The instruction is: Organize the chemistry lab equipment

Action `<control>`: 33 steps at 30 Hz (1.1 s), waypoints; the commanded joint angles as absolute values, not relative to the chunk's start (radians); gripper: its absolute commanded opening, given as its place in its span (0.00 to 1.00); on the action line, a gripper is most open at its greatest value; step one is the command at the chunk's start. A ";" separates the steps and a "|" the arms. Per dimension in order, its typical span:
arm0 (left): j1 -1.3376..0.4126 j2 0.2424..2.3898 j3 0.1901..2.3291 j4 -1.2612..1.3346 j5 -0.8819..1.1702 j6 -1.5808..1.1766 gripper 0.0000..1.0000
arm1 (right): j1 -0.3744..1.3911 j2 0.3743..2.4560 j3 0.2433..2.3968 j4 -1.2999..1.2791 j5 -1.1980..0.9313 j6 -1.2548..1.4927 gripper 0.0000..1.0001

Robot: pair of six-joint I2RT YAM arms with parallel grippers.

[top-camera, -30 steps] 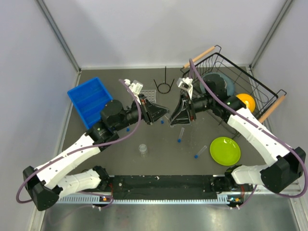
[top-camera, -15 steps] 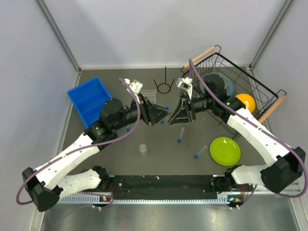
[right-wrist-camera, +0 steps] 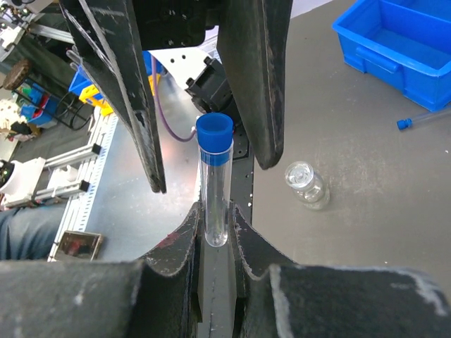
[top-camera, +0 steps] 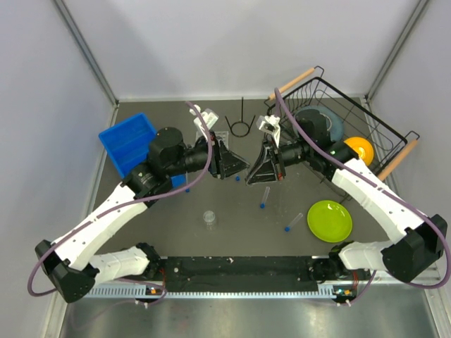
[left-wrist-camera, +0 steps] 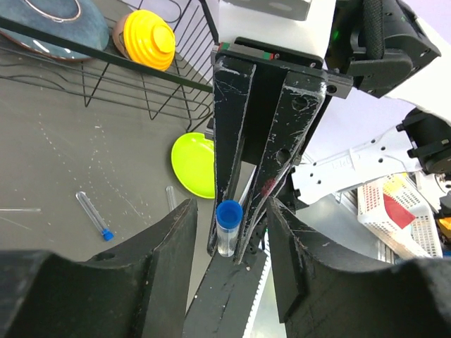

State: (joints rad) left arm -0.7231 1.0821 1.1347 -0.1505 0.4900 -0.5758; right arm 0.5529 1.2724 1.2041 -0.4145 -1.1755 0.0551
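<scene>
Now our right hand (right-wrist-camera: pixel 215 220) grips a blue-capped tube (right-wrist-camera: pixel 213 186), our left hand (left-wrist-camera: pixel 229 205) spread wide either side of its cap.

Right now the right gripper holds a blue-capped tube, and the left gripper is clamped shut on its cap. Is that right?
Not quite. The left gripper is open, not shut: its fingers stand apart on either side of the cap, as the right wrist view shows. The right gripper does hold the blue-capped tube.
</scene>
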 commanded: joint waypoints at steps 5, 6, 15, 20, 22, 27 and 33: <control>-0.721 1.124 1.209 -0.206 0.551 -0.526 0.41 | 0.566 1.255 1.213 -0.405 -1.187 0.025 0.01; -0.721 1.127 1.213 -0.212 0.554 -0.522 0.35 | 0.566 1.255 1.212 -0.405 -1.186 0.026 0.01; -0.718 1.128 1.226 -0.236 0.516 -0.505 0.03 | 0.566 1.259 1.213 -0.419 -1.160 0.014 0.34; -0.674 1.080 1.201 -0.285 0.361 -0.460 0.03 | 0.523 1.250 1.244 -0.535 -1.115 -0.196 0.80; -0.623 1.071 1.181 -0.295 0.269 -0.433 0.04 | 0.482 1.238 1.233 -0.583 -1.069 -0.260 0.87; -0.502 1.117 1.146 -0.238 0.100 -0.333 0.04 | 0.459 1.215 1.120 -0.601 -0.816 -0.434 0.91; -0.405 1.296 1.133 -0.042 -0.075 -0.229 0.06 | 0.402 1.174 0.983 -0.502 -0.838 -0.460 0.93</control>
State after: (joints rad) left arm -0.4561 1.1877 1.1439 -0.2073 0.0700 -0.3317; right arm 0.4366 1.2217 1.0325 -0.5720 -0.8593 -0.3870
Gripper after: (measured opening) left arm 0.158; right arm 0.927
